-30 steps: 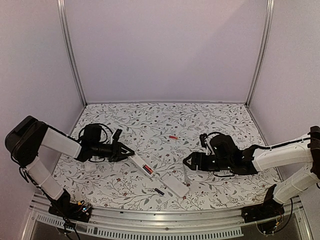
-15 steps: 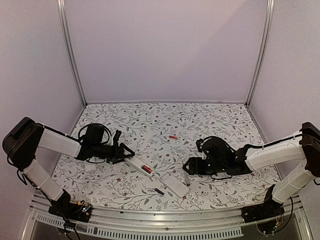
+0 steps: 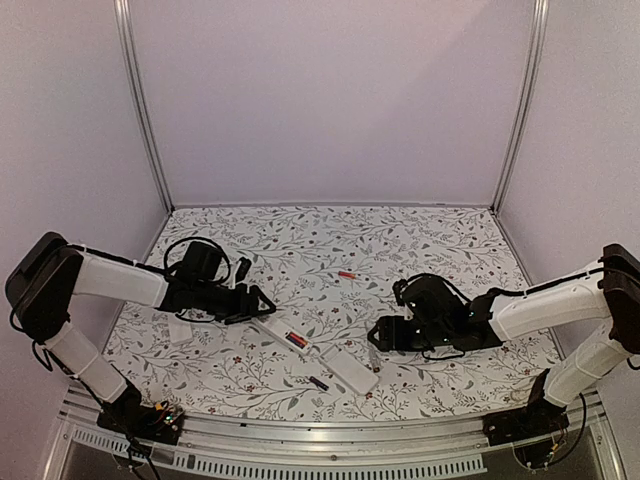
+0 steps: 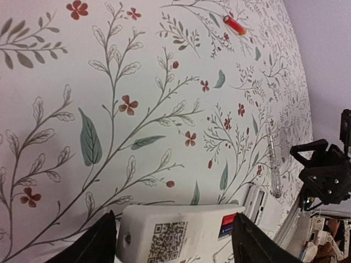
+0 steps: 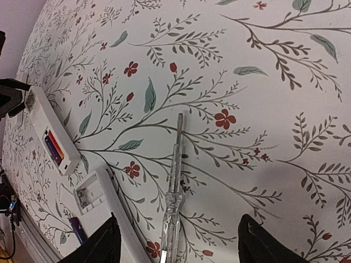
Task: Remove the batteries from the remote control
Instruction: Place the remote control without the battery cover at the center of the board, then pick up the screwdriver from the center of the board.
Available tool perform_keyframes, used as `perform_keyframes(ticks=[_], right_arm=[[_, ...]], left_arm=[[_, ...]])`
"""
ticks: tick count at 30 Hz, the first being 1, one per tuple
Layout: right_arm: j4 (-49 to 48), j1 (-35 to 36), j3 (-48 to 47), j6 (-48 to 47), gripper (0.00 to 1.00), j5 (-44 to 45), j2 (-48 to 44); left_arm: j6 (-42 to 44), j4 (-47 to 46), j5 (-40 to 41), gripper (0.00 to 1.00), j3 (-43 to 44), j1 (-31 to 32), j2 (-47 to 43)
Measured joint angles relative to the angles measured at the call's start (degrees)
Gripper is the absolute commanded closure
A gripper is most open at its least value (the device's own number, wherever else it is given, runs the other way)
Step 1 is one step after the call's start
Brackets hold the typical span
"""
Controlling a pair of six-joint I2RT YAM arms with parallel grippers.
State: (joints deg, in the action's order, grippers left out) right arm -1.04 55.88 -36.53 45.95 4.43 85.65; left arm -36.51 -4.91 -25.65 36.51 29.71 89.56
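A white remote (image 3: pixel 283 335) lies open-backed at the front middle, with red and dark batteries (image 3: pixel 296 341) in its bay; they also show in the right wrist view (image 5: pixel 53 148). My left gripper (image 3: pixel 262 300) is open, its fingers on either side of the remote's near end (image 4: pixel 175 235). A loose red battery (image 3: pixel 346 274) lies farther back, also in the left wrist view (image 4: pixel 235 25). A dark battery (image 3: pixel 318 383) lies near the front edge. My right gripper (image 3: pixel 375 333) is open and low over a clear screwdriver (image 5: pixel 174 192).
A second white remote body (image 3: pixel 350 368) with an empty bay (image 5: pixel 90 193) lies right of the first one. The screwdriver (image 3: pixel 370 355) lies next to it. Grey walls and metal posts close in the floral table (image 3: pixel 450 250).
My left gripper has opened, so its fingers now stand around the remote's end. My right gripper dropped and shifted slightly left over the screwdriver.
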Motion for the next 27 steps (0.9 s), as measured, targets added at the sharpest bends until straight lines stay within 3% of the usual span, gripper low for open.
perform_keyframes(ticks=[11,16,23,27], right_arm=[[1.95,0.26,-0.83,0.76,0.28,0.46,0.42],[4.07,1.07,-2.21,0.81,0.3,1.2,0.9],[8.04,2.38,-5.18,1.57,0.36,1.95,2.38],[11.43,3.02,-8.0,2.54,0.43,2.43,4.85]], left_arm=[[1.99,8.0,6.88,0.18,3.67,0.55,-0.33],[4.96,13.62,9.25,0.16,7.8,-0.48,-4.52],[11.74,18.34,10.71,0.15,20.0,-9.2,-12.41],[14.91,17.25,13.31,0.14,22.1,-13.05,-18.8]])
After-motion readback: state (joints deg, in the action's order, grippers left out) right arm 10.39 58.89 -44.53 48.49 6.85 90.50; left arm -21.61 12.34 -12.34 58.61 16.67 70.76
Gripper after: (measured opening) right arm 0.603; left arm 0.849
